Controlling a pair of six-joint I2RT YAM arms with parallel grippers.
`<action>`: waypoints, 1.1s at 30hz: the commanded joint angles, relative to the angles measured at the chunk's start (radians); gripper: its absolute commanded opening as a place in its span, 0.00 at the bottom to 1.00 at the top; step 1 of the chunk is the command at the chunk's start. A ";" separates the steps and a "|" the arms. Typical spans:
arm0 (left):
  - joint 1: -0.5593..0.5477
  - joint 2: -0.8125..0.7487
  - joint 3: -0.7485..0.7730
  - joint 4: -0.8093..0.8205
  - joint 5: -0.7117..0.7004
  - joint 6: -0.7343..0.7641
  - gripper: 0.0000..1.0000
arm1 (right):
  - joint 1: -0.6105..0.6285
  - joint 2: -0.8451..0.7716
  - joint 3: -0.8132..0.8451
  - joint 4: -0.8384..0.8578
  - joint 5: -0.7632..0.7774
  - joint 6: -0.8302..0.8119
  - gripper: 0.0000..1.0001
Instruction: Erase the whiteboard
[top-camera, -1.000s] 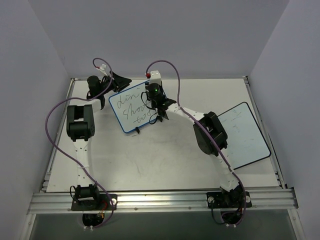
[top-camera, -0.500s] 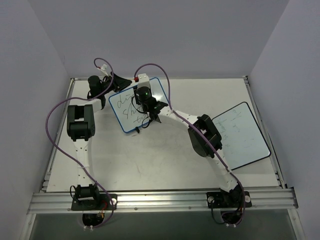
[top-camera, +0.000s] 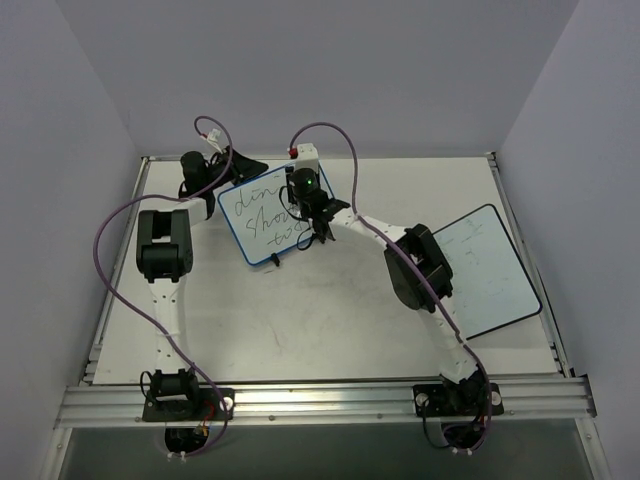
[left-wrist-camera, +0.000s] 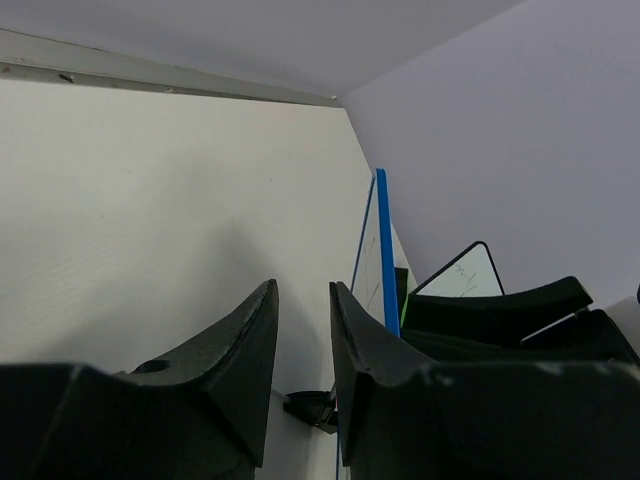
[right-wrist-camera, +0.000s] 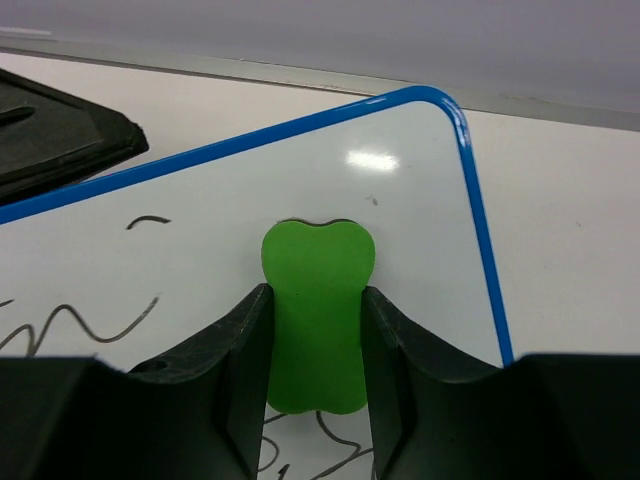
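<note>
The whiteboard (top-camera: 255, 225), blue-framed with black handwriting, stands tilted at the back of the table. My right gripper (top-camera: 316, 215) is shut on a green eraser (right-wrist-camera: 318, 260) and presses it flat against the board's face (right-wrist-camera: 200, 200) near its upper right corner. Black strokes remain left of and below the eraser. My left gripper (top-camera: 240, 165) is behind the board's upper left edge. In the left wrist view its jaws (left-wrist-camera: 303, 287) stand a narrow gap apart with nothing between them. The board's blue edge (left-wrist-camera: 383, 250) runs just outside the right finger.
A second white board with a black frame (top-camera: 490, 270) stands tilted at the right side of the table; it also shows in the left wrist view (left-wrist-camera: 462, 280). Walls close in the table on the left, back and right.
My right gripper swept the eraser left across the board, then came back right to where it was a second ago. The left gripper has moved slightly right and partly closed.
</note>
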 joint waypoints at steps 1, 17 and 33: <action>-0.015 0.009 0.039 0.039 0.034 0.016 0.36 | -0.049 -0.050 -0.053 -0.024 0.032 0.018 0.05; -0.018 0.028 0.046 0.090 0.057 -0.016 0.32 | -0.072 -0.088 -0.142 0.030 0.004 0.037 0.04; -0.026 0.031 0.049 0.105 0.066 -0.022 0.28 | 0.057 -0.048 -0.093 0.042 0.003 0.031 0.05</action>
